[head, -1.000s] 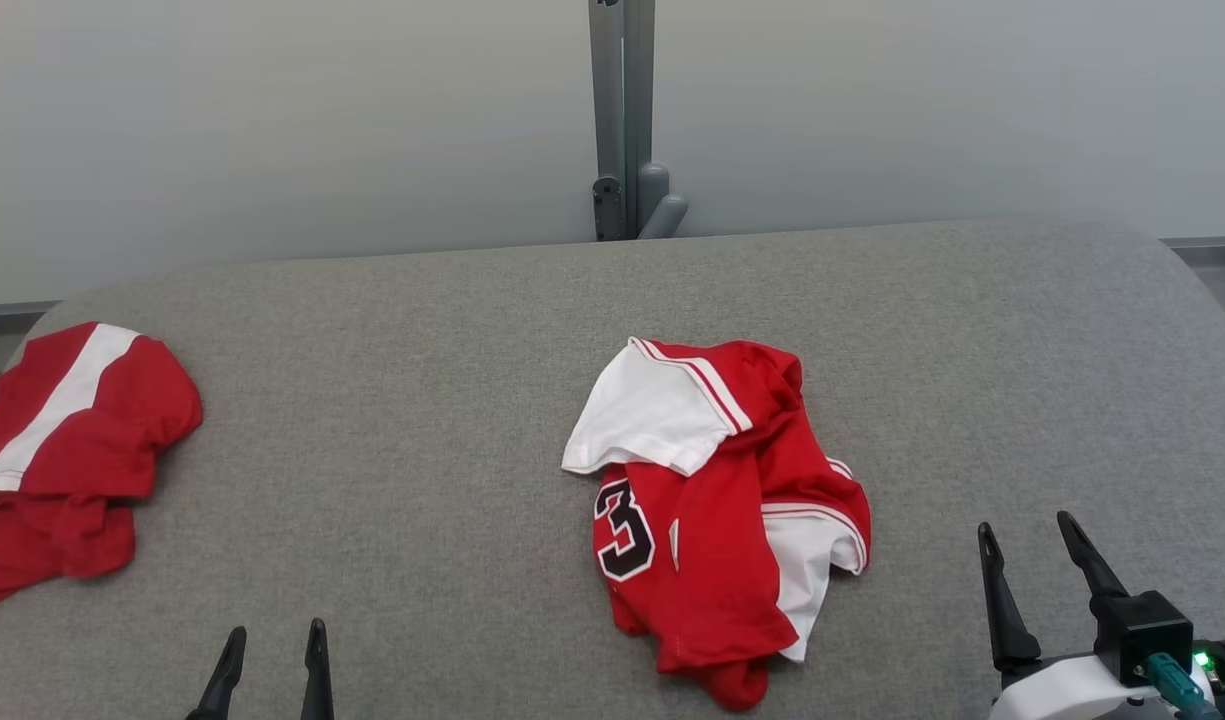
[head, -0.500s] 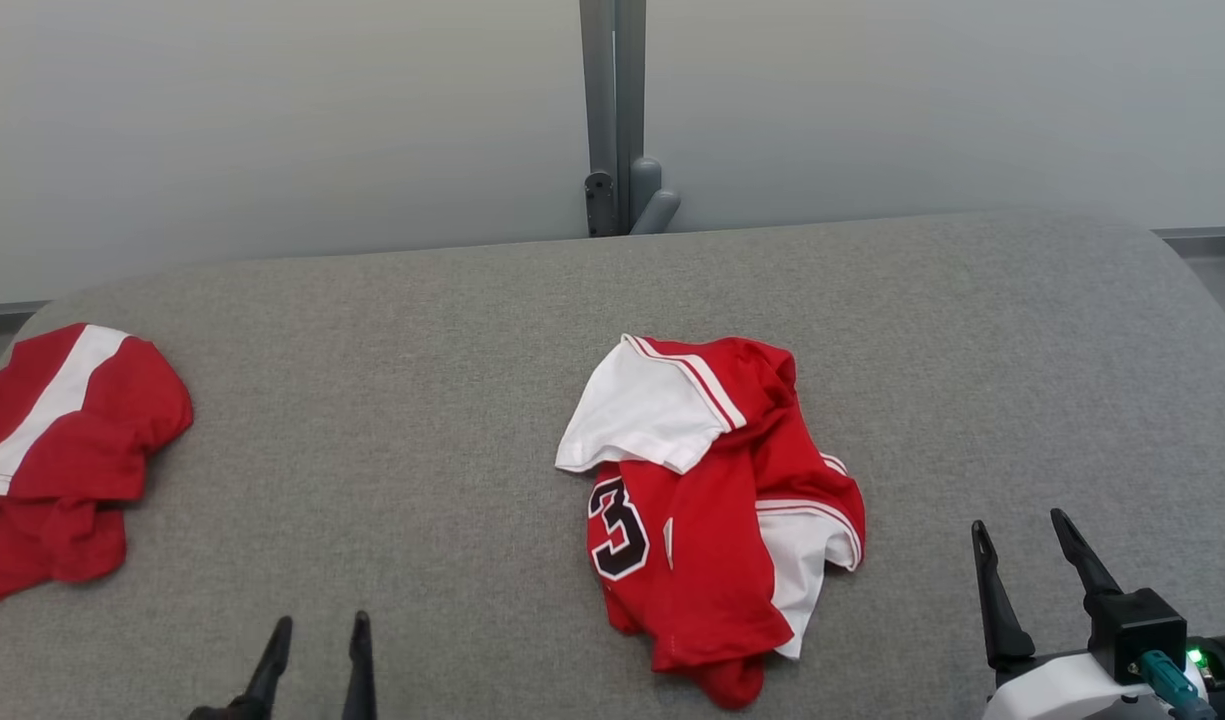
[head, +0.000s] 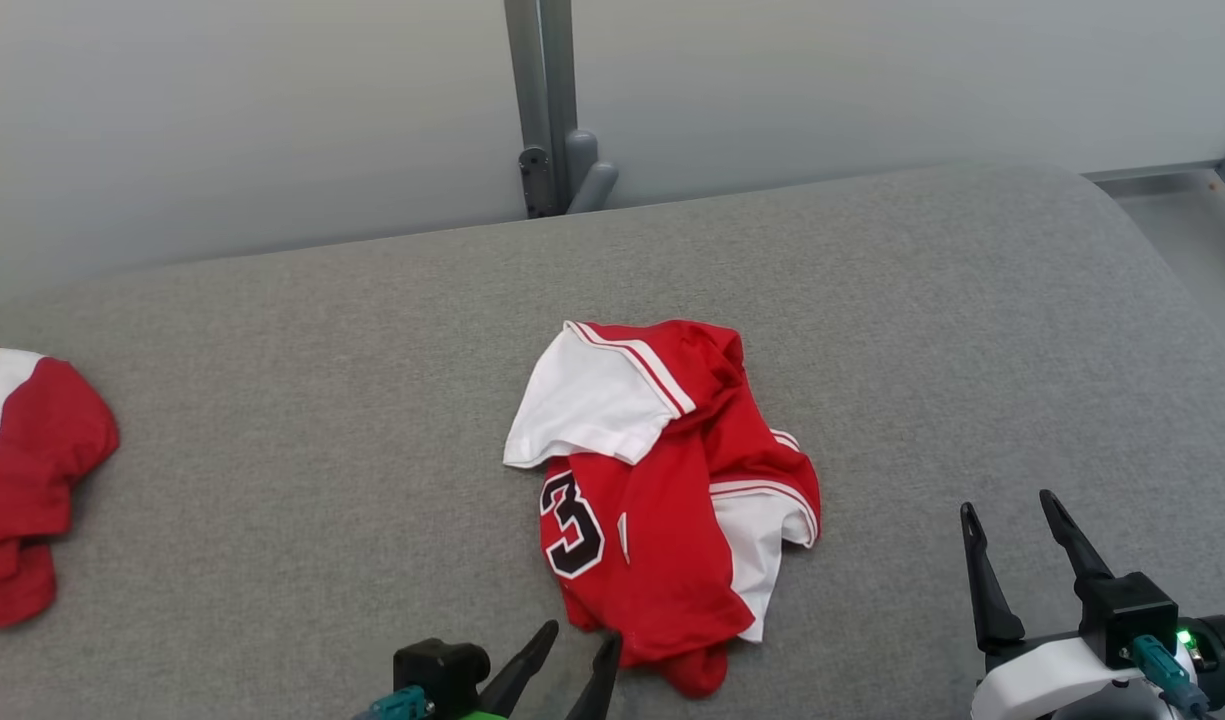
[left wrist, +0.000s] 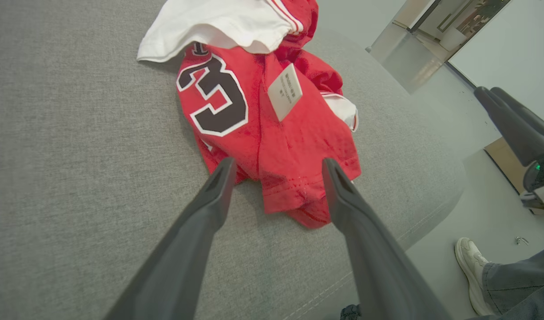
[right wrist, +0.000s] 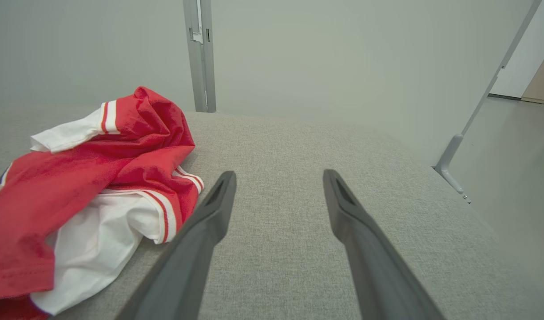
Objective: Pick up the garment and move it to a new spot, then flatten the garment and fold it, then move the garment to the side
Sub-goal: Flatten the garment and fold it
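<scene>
Grey padded table [head: 272, 400] spans the head view. Garment [head: 662, 540], a red-and-white jersey marked "3", lies crumpled in a heap near the table's middle, toward the front edge. It sits loose on the fabric, in no container. Second red garment [head: 32, 470] is bunched at the far left, well apart. Left gripper [head: 581, 638]: fingers spread wide, empty, tips at the jersey's near hem and straddling it in the left wrist view; contact uncertain. Right gripper [head: 1007, 503]: also wide open, empty, to the jersey's right, apart from it. Judgement: task at its start. Pick-up not yet made; move, flatten, fold and set-aside all remain.
</scene>
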Robot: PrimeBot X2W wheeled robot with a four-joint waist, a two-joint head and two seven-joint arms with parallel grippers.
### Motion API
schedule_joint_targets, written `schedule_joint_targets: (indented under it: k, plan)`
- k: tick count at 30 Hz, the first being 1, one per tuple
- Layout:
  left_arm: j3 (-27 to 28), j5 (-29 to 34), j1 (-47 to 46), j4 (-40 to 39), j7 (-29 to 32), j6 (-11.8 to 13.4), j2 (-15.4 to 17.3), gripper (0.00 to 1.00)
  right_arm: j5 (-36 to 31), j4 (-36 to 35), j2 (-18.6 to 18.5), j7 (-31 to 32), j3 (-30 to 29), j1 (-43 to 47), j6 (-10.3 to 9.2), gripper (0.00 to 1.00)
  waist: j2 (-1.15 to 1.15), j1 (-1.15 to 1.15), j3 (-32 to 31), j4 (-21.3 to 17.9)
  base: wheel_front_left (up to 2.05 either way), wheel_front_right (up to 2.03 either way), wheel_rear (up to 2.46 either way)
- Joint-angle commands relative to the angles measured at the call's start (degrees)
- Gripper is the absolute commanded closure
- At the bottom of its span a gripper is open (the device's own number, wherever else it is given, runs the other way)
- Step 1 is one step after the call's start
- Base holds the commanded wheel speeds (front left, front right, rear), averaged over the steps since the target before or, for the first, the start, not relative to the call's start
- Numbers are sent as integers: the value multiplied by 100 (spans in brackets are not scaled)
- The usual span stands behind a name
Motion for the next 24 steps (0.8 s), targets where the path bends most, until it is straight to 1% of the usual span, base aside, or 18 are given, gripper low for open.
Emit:
schedule_joint_targets:
  k: [1,4,10,19,20,22,23,24]
  plan:
    - [-22,-74,-102,27,18,-20,22,0,37,1,-10,-19,-4,-62,-2,0,0,0,98,-161,0,0,0]
    - [-106,-150,-164,119,122,-12,23,0,31,-9,-7,-18,-14,-62,-2,0,0,0,145,-299,0,0,0]
    - [-94,-253,-282,415,182,-5,40,0,38,-31,0,-18,-23,-86,-2,0,0,0,219,-499,0,0,0]
    - [-186,-351,-474,670,205,-10,58,0,103,-50,2,-18,-30,-136,-2,0,0,0,320,-612,0,0,0]
    - [-197,-392,-489,693,212,-11,57,11,102,-47,3,-18,-30,-141,-2,0,0,0,322,-614,0,0,0]
    - [-221,-440,-515,725,223,-13,56,61,115,-39,2,-18,-38,-147,-2,0,0,0,326,-613,0,0,0]
    - [-221,-440,-515,725,223,-13,56,61,115,-39,2,-18,-38,-147,-2,0,0,0,326,-613,0,0,0]
    - [-242,-437,-547,736,209,-13,68,82,126,-33,2,-18,-44,-150,-2,0,0,0,327,-610,0,0,0]
